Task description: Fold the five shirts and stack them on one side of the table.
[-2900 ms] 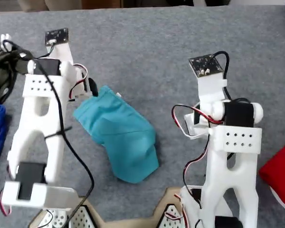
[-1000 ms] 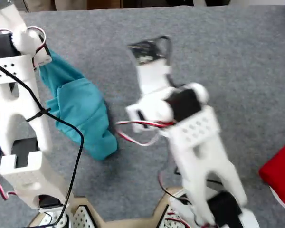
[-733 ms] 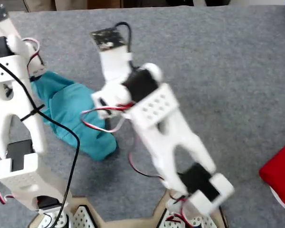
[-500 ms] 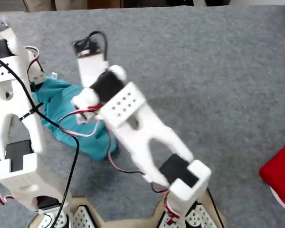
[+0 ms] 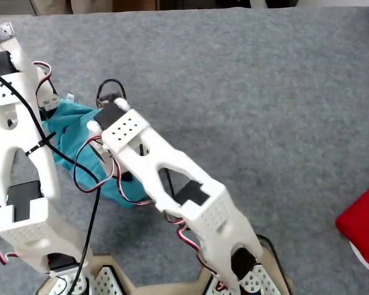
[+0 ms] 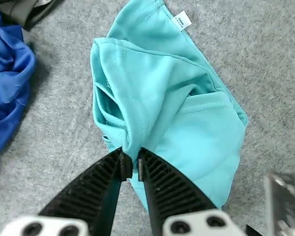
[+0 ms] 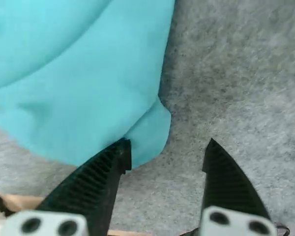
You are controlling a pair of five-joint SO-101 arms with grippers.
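A crumpled teal shirt (image 5: 71,138) lies at the left of the grey table, also seen as the teal shirt (image 6: 172,118) with its white tag and as the teal shirt (image 7: 73,73). My left gripper (image 6: 130,167) is shut on a fold of it. My right gripper (image 7: 167,147) stands open over the shirt's lower corner, one finger at the cloth's edge, the other over bare table. In the high view the right arm (image 5: 160,178) stretches across the shirt, hiding part of it. A blue shirt (image 6: 7,98) and a dark shirt (image 6: 29,10) lie beside the teal one.
A red shirt (image 5: 363,224) lies at the table's right edge. The left arm (image 5: 18,153) stands along the left side. The grey table (image 5: 264,104) stretches bare over its middle and right.
The left gripper has dragged the teal shirt to the left. The right arm has swung from the right across to the shirt and lowered onto its lower corner.
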